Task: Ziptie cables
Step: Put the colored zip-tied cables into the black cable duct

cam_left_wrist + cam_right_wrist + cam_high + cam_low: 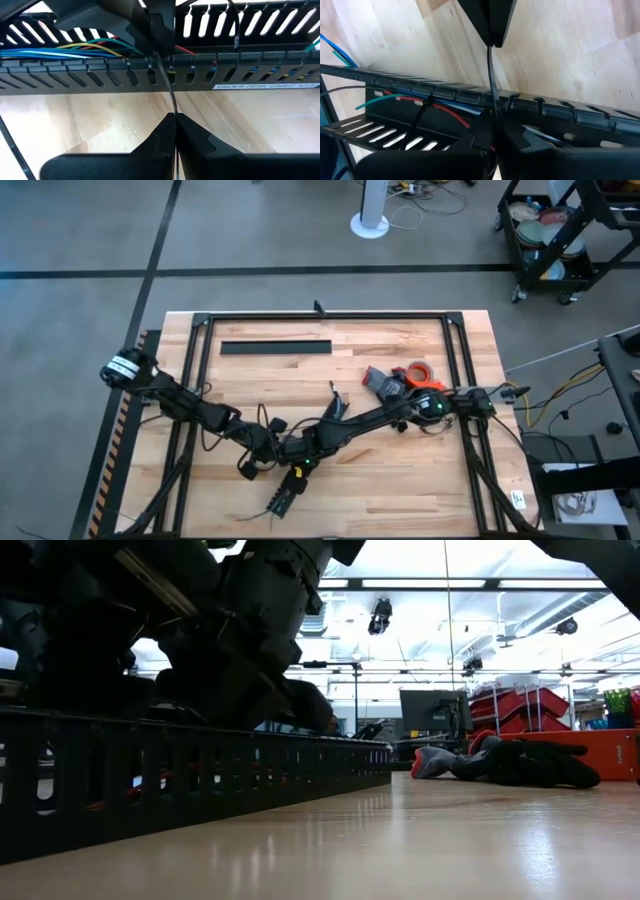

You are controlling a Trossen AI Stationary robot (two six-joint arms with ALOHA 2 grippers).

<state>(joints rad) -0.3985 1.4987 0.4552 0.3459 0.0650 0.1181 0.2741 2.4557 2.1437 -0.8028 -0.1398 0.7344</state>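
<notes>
Left gripper [175,131]: fingers clenched on a ziptie [169,90], just beside the black slotted duct [150,75]
Right gripper [492,131]: fingers clenched on the same ziptie at the duct's opposite side, facing the left gripper
Cables [75,49]: coloured wires lying inside the duct, near the middle of the wooden table [400,480]
Second black duct [275,347]: well apart, far side of table

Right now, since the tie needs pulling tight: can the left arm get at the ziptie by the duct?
Likely yes: the left pincer looks shut on the thin ziptie rising to the duct, nothing between; the right pincer grips it opposite.
</notes>
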